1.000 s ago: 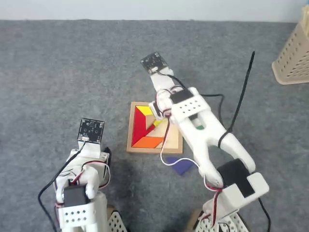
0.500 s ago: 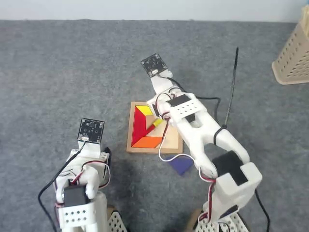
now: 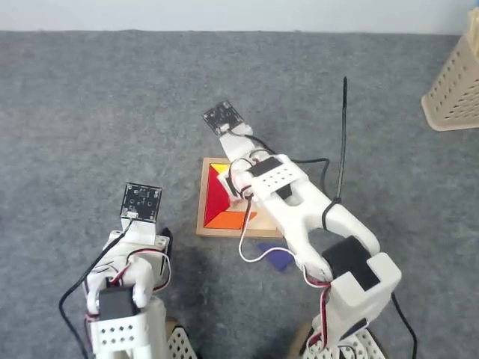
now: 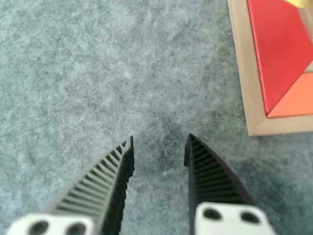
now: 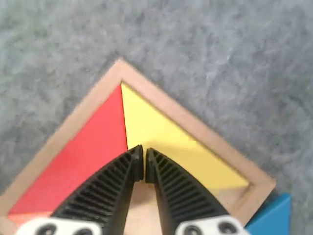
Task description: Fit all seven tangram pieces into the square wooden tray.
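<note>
Where the square wooden tray (image 3: 202, 203) is lying: at the middle of the grey carpet (image 3: 90, 112), with the right arm (image 3: 299, 209) extending over it from 5 o'clock.
Pieces in the tray: the red triangle (image 5: 83, 161) is lying along one rim and the yellow triangle (image 5: 161, 137) along the neighbouring rim. The two are touching along a seam that is running in from the tray's corner. The orange piece (image 3: 228, 219) is sitting at the tray's 6 o'clock edge.
Right gripper (image 5: 144, 155): its fingers are pressing together on nothing, and the tips are hanging over the inner end of the red-yellow seam. Whether they are touching the wood is unclear.
Blue piece (image 5: 271, 215): it is lying on the carpet just outside a tray corner.
Purple piece (image 3: 281, 258): it is lying on the carpet at 5 o'clock of the tray, partly under the right arm.
Left gripper (image 4: 159, 147): its fingers are standing spread and empty. It is hanging over bare carpet at 7 o'clock of the tray, near the rim but apart.
Basket (image 3: 456, 82): it is standing at 2 o'clock, well apart.
</note>
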Controlling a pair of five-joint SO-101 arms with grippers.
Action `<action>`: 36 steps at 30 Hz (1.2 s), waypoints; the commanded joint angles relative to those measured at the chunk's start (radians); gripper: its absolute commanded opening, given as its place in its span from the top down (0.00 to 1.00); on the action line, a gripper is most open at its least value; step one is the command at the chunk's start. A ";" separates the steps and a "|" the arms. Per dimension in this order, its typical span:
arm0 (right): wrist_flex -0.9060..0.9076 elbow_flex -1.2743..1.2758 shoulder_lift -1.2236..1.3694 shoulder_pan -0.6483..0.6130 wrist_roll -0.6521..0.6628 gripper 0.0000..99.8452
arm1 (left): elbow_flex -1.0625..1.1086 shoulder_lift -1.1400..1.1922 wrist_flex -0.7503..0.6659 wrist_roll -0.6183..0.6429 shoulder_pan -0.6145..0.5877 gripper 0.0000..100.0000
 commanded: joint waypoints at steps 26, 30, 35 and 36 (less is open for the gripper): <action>0.076 -0.011 -0.018 0.022 0.018 0.99 | -0.012 -0.006 0.005 -0.005 0.002 0.83; 0.077 -0.038 -0.007 0.024 0.018 0.99 | -0.012 -0.006 0.005 -0.005 0.002 0.83; 0.035 -0.034 -0.005 0.019 0.015 0.99 | -0.012 -0.006 0.005 -0.005 0.002 0.83; 0.028 -0.034 -0.002 0.019 0.014 0.99 | -0.012 -0.006 0.005 -0.005 0.002 0.83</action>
